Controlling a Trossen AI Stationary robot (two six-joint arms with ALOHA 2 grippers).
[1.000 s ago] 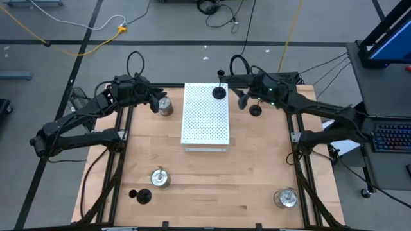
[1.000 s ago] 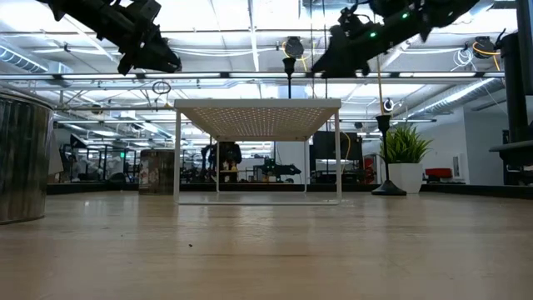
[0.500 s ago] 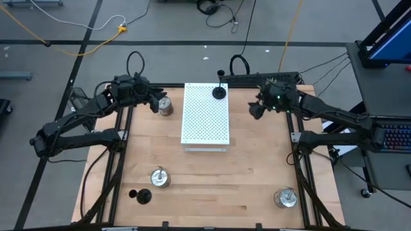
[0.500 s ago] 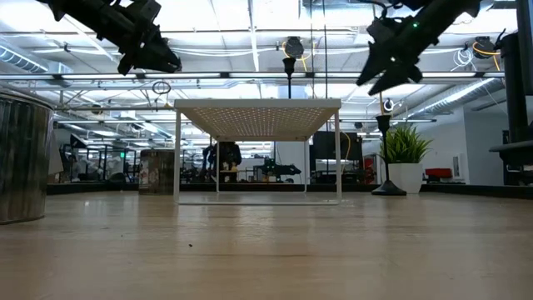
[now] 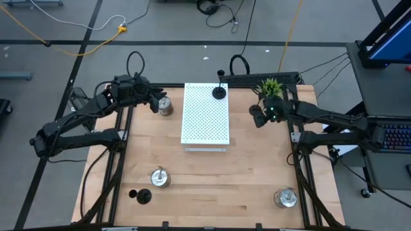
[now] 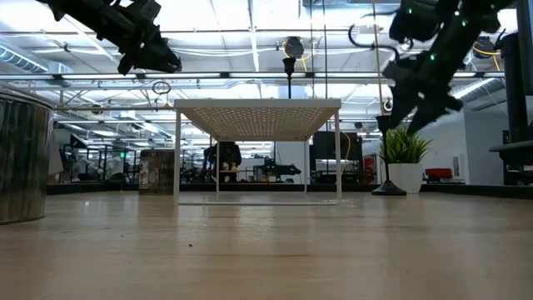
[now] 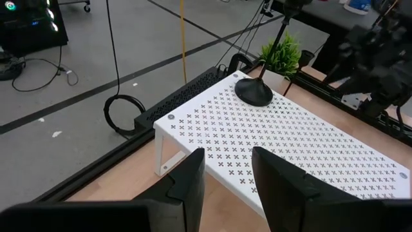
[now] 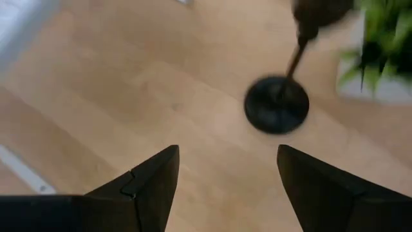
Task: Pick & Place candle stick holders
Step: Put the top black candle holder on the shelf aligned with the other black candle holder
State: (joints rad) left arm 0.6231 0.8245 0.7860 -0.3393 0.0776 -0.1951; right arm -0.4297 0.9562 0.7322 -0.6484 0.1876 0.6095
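On the white perforated board (image 5: 205, 114), near its far edge, one black candle stick holder (image 5: 219, 91) stands upright. Another (image 8: 278, 103) stands on bare worktop (image 5: 212, 179) beside the potted plant (image 5: 270, 86) — right end effector (image 5: 260, 115) above it, fingers spread, empty. Left end effector (image 5: 154, 101), fingers parted and empty, hovers beside a silver holder (image 5: 166, 106).

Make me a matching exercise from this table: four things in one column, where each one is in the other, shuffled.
Things:
1. white board
2. potted plant
3. left gripper
4. right gripper

Places:
a. far right of the table
b. mid-table, carrying the black holder on the board
c. open, facing the black holder on the wood
d. open, far left, beside a silver holder

Pairs: 1-b, 2-a, 3-d, 4-c
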